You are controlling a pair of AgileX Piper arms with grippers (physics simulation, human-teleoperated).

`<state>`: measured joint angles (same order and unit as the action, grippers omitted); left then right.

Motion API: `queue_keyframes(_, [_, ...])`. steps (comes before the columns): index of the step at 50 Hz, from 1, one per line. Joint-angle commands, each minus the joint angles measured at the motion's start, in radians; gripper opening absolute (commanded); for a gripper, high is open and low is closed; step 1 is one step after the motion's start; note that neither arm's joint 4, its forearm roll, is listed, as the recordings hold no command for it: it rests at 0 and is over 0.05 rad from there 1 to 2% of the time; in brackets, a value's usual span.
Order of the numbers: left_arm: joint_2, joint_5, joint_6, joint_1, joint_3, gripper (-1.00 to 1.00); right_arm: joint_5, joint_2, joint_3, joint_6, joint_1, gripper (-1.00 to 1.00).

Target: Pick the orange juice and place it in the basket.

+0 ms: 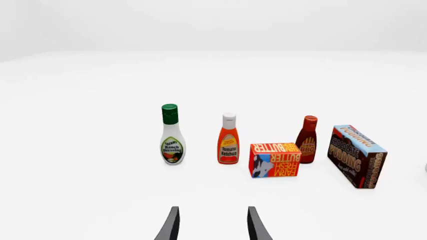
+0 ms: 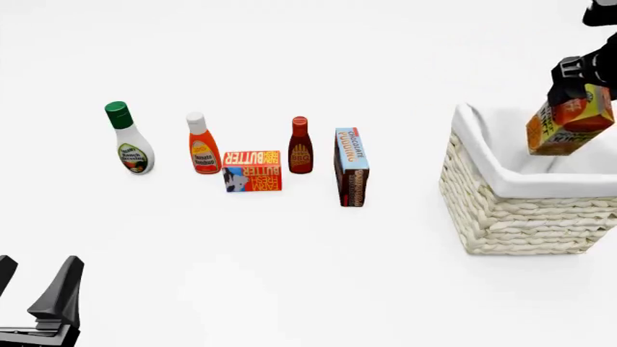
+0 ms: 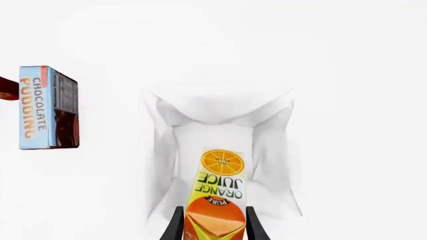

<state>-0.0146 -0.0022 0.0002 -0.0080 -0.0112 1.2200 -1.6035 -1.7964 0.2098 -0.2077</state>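
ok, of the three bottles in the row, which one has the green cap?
The ranch dressing bottle, white-bodied, at the row's left end. The ketchup bottle has a white cap; the BBQ sauce bottle a dark red one.

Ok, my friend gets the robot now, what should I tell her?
Right pincer: shut on the orange juice, held tilted in the air over the basket.
Left pincer: open, holding nothing, near the table's front-left.
Done: carton picked up and carried to the basket.
Left: lower it inside, open the pincer, pull the arm away.
The other groceries stand in a row to the left of the basket; leave them.
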Motion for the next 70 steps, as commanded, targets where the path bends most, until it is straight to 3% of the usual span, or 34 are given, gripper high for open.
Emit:
queue_keyframes(1, [0.000,0.000,0.000,0.000,0.000,1.00,0.000,-0.018,-0.017,-0.027,-0.003,-1.00])
queue_keyframes(33, [0.000,0.000,0.000,0.000,0.000,1.00,0.000,-0.091,-0.067,-0.025,-0.033,-1.00])
queue_keyframes(70, [0.000,0.000,0.000,0.000,0.000,1.00,0.000,-0.212,-0.113,-0.097,0.000,-1.00])
